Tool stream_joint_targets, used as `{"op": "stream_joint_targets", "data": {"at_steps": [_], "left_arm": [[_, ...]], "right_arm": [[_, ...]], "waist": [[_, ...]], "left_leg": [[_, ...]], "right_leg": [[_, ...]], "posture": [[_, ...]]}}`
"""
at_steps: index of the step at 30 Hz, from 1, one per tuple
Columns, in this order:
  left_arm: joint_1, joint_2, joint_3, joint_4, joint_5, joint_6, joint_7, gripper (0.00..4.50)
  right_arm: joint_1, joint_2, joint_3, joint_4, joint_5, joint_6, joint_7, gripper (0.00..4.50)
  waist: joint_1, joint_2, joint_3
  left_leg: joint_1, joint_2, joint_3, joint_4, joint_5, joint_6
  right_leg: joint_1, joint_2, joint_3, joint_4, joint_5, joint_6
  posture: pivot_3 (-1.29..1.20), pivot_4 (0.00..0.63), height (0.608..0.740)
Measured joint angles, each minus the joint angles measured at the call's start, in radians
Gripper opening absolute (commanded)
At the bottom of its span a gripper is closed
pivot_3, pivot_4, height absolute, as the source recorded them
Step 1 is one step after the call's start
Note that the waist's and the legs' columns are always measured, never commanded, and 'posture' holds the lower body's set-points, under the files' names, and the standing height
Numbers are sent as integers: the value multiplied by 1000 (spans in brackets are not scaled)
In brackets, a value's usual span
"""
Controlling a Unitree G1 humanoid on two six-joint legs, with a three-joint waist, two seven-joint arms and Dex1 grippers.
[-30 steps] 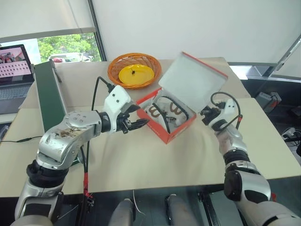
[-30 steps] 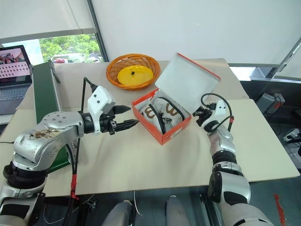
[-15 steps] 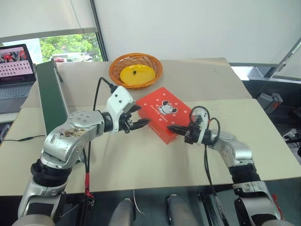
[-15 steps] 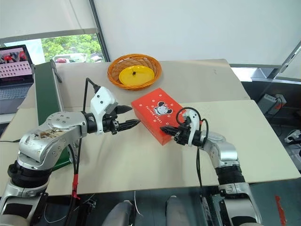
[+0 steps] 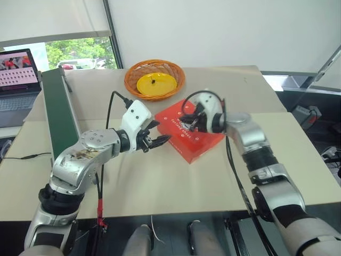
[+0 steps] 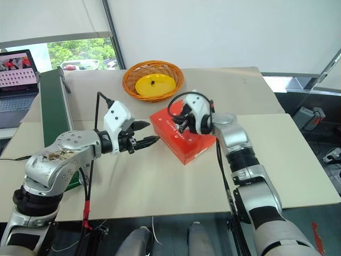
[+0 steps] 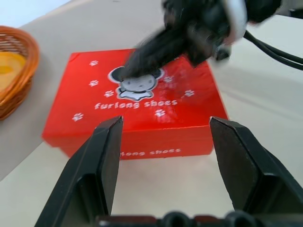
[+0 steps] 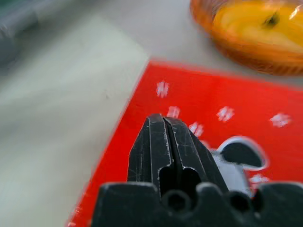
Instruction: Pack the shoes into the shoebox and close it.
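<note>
The left tool (image 5: pixel 160 141) hovers over the tabletop (image 5: pixel 160 186) toward its middle, fingers spread wide and holding nothing, pointing at the shoebox's near left side with a small gap between. The shoebox (image 5: pixel 205 143) lies closed, lid flat, at the tabletop's centre, turned diagonally to the edges. The right tool (image 6: pixel 180 124) is above the lid, fingers pressed together and empty, tips at the printed mark (image 7: pixel 137 84); contact with the lid cannot be confirmed. Farther back, toward the far edge, stands a wicker basket (image 5: pixel 154 80) holding a yellow plate (image 5: pixel 154 84).
</note>
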Motion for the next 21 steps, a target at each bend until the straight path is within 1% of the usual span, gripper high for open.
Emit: {"op": "stream_joint_targets", "data": {"at_steps": [4,8,10,12,13,14,15,17,19,20,21], "left_arm": [[9,-7,1,-3,4,1,16,3107],[19,-7,2,-4,6,0,21,3107],[29,-7,2,-4,6,0,24,3107],[31,-8,6,-3,5,0,25,3107],[31,-12,7,-3,4,-1,26,3107],[32,-13,8,-2,4,-5,24,3107],[35,-10,9,1,5,-9,19,3107],[35,-5,6,7,9,-33,7,3107],[40,6,5,20,17,-63,-18,3107],[41,12,4,28,23,-75,-28,3107],[41,16,4,40,23,-86,-48,3107]], "right_arm": [[-35,15,30,112,-64,-139,-2,73],[-11,16,-6,104,-49,-154,16,73],[29,8,-49,34,-6,-98,50,73],[78,-6,-85,-72,54,-11,89,73],[106,-15,-101,-138,88,33,106,73],[149,-37,-121,-251,131,84,122,73],[169,-58,-139,-339,160,121,134,470],[186,-104,-154,-457,178,161,134,683],[215,-166,-173,-589,189,212,140,1466],[231,-186,-173,-628,196,231,146,1701],[260,-212,-173,-679,214,263,157,2124]], "waist": [[-5,-3,-3],[-4,-2,-3],[-3,-2,-3],[-2,-2,-3],[-2,-2,-2],[-1,-1,-2],[1,-1,-1],[2,-1,-1],[6,-1,-1],[7,-1,-1],[9,-1,-1]], "left_leg": [[7,0,0,0,0,0],[12,1,0,0,0,0],[11,1,-1,0,0,0],[5,1,-1,0,0,0],[1,1,-1,1,0,0],[-2,0,-1,1,0,0],[-4,0,-1,1,0,0],[-8,-1,0,1,0,0],[-10,0,0,1,0,0],[-10,0,0,1,0,0],[-10,0,0,1,0,0]], "right_leg": [[6,0,1,0,0,0],[11,1,0,1,-1,2],[11,1,0,0,-1,2],[4,1,0,1,0,0],[0,1,0,2,0,0],[-3,0,0,3,0,0],[-6,0,0,5,0,0],[-12,-1,1,5,0,0],[-14,-1,0,5,0,-1],[-14,-1,0,5,0,0],[-14,0,0,5,0,0]], "posture": [[0,150,740],[0,150,740],[0,150,740],[0,150,740],[0,150,740],[0,150,740],[0,150,740],[0,150,740],[0,150,740],[0,150,740],[0,150,740]]}}
